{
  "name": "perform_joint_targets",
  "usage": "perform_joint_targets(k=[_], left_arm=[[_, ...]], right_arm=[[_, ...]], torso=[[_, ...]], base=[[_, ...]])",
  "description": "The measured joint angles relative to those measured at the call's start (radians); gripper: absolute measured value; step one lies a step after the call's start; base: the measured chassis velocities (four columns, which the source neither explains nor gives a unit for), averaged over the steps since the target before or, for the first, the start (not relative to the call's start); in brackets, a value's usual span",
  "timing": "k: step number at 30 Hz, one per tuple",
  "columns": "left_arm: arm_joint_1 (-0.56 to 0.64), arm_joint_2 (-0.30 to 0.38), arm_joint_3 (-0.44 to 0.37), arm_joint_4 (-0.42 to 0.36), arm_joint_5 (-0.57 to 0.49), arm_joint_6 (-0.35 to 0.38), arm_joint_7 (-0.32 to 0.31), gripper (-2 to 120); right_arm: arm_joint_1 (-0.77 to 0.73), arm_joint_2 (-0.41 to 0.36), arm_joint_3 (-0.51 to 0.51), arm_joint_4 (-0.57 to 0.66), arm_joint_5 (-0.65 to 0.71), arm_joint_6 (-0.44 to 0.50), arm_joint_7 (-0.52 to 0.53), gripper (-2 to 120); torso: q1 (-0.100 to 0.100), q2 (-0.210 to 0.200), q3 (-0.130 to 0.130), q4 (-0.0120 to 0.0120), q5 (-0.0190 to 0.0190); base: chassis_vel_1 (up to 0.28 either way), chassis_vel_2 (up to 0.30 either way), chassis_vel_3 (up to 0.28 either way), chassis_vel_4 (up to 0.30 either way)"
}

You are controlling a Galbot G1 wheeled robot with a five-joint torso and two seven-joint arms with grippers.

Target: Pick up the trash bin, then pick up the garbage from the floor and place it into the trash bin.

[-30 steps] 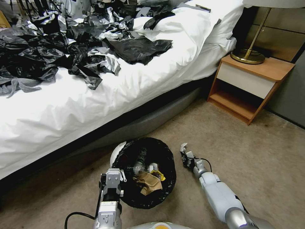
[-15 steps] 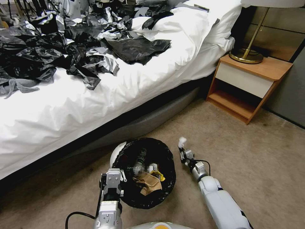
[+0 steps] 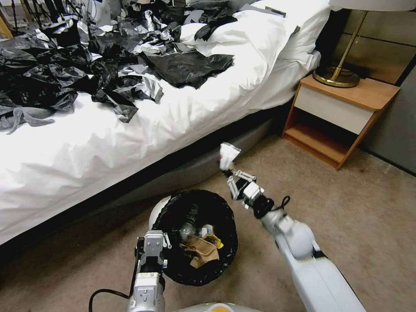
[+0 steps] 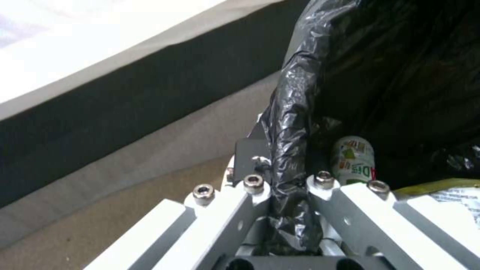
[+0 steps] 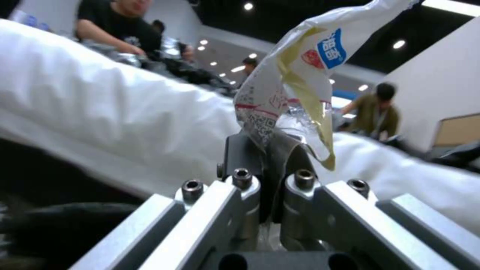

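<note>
Down on the beige carpet (image 3: 355, 208) beside the bed (image 3: 130, 143), my left gripper (image 3: 152, 248) is clamped tight on the left rim of the trash bin (image 3: 160, 208), the black liner (image 4: 295, 123) pinched between its fingers. Inside the bin lie a brown paper bag (image 3: 200, 250), a yellow wrapper (image 3: 215, 239) and a small bottle (image 4: 354, 160). My right gripper (image 3: 229, 170) is raised just beyond the bin's far rim, toward the bed base, fingers closed on a crumpled white packet (image 5: 295, 82) that sticks up from the tips. Black and silver sheets (image 3: 86, 65) are strewn over the white bedding. Beyond the bin, against the wall, a wooden nightstand (image 3: 342, 112) carries a brass lamp base (image 3: 337, 77).
</note>
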Motion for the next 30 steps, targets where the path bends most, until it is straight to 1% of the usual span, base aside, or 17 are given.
perform_joint_targets(k=[2, 4, 6, 7, 9, 10, 14, 16, 17, 18, 19, 22, 23, 25, 26, 29, 30], left_arm=[[-0.001, 0.002, 0.001, 0.001, -0.011, 0.004, 0.000, 0], [-0.002, 0.003, 0.001, 0.002, -0.014, 0.005, 0.000, 0], [-0.004, 0.004, 0.000, 0.003, -0.017, 0.007, -0.001, 0], [-0.004, 0.004, 0.000, 0.003, -0.017, 0.007, -0.001, 0], [-0.006, 0.004, -0.001, 0.005, -0.019, 0.007, -0.001, 0], [-0.006, 0.004, -0.001, 0.005, -0.019, 0.007, -0.001, 0], [-0.008, 0.005, 0.000, 0.006, -0.021, 0.008, -0.001, 0], [-0.009, 0.005, 0.000, 0.006, -0.021, 0.008, -0.001, 0], [-0.009, 0.005, 0.001, 0.006, -0.021, 0.008, -0.001, 0], [-0.009, 0.005, 0.001, 0.006, -0.021, 0.009, -0.002, 0], [-0.009, 0.005, 0.001, 0.006, -0.021, 0.009, -0.002, 0], [-0.009, 0.005, 0.001, 0.006, -0.022, 0.009, -0.002, 0], [-0.009, 0.005, 0.001, 0.006, -0.022, 0.009, -0.002, 0], [-0.009, 0.004, 0.000, 0.006, -0.023, 0.009, -0.002, 0], [-0.009, 0.004, 0.000, 0.006, -0.023, 0.009, -0.002, 0], [-0.010, 0.002, 0.000, 0.008, -0.023, 0.009, -0.003, 0], [-0.010, 0.002, 0.000, 0.008, -0.023, 0.009, -0.003, 0]], right_arm=[[-0.044, -0.029, -0.037, 0.008, -0.011, 0.005, 0.008, 0], [-0.060, -0.039, -0.049, 0.005, -0.023, 0.013, 0.012, 0], [-0.097, -0.066, -0.077, -0.029, -0.056, 0.032, 0.020, 0], [-0.097, -0.066, -0.077, -0.029, -0.056, 0.032, 0.020, 0], [-0.117, -0.084, -0.097, -0.073, -0.074, 0.048, 0.030, 0], [-0.117, -0.084, -0.097, -0.073, -0.074, 0.048, 0.030, 0], [-0.118, -0.061, -0.102, -0.160, -0.109, 0.068, 0.048, 0], [-0.112, -0.054, -0.101, -0.177, -0.117, 0.068, 0.054, 0], [-0.105, -0.048, -0.100, -0.193, -0.125, 0.068, 0.059, 2], [-0.096, -0.040, -0.101, -0.210, -0.130, 0.068, 0.064, 7], [-0.096, -0.040, -0.101, -0.210, -0.130, 0.068, 0.064, 7], [-0.078, -0.024, -0.111, -0.235, -0.130, 0.063, 0.072, 22], [-0.078, -0.024, -0.111, -0.235, -0.130, 0.063, 0.072, 22], [-0.071, -0.019, -0.117, -0.238, -0.130, 0.059, 0.073, 32], [-0.071, -0.019, -0.117, -0.238, -0.130, 0.059, 0.073, 32], [-0.066, -0.015, -0.121, -0.233, -0.129, 0.054, 0.073, 44], [-0.066, -0.015, -0.121, -0.233, -0.129, 0.054, 0.073, 44]], torso=[[0.000, 0.000, 0.000, 0.0000, -0.0003], [0.000, 0.000, 0.000, 0.0002, -0.0002], [0.000, 0.000, 0.000, 0.0002, 0.0000], [0.000, 0.000, 0.000, 0.0002, 0.0000], [0.000, 0.000, 0.000, 0.0001, -0.0003], [0.000, 0.000, 0.000, 0.0001, -0.0003], [0.000, 0.000, 0.000, 0.0002, 0.0000], [0.000, 0.000, 0.000, 0.0002, -0.0002], [0.000, 0.000, 0.000, 0.0002, -0.0002], [0.000, 0.000, 0.000, 0.0002, -0.0002], [0.000, 0.000, 0.000, 0.0002, -0.0002], [0.000, 0.000, 0.000, 0.0003, -0.0002], [0.000, 0.000, 0.000, 0.0003, -0.0002], [0.000, 0.000, 0.000, 0.0003, -0.0002], [0.000, 0.000, 0.000, 0.0003, -0.0002], [0.000, 0.000, 0.000, 0.0002, -0.0002], [0.000, 0.000, 0.000, 0.0002, -0.0002]], base=[[0.000, 0.000, 0.000, 0.000], [0.000, 0.000, 0.000, 0.000], [0.000, 0.000, 0.000, 0.000], [0.000, 0.000, 0.000, 0.000], [0.000, 0.000, 0.000, 0.000], [0.000, 0.000, 0.000, 0.000], [0.000, 0.000, 0.000, 0.000], [0.000, 0.000, 0.000, 0.000], [0.000, 0.000, 0.000, 0.000], [0.000, 0.000, 0.000, 0.000], [0.000, 0.000, 0.000, 0.000], [0.000, 0.000, 0.000, 0.000], [0.000, 0.000, 0.000, 0.000], [0.000, 0.000, 0.000, 0.000], [0.000, 0.000, 0.000, 0.000], [0.000, 0.000, 0.000, 0.000], [0.000, 0.000, 0.000, 0.000]])
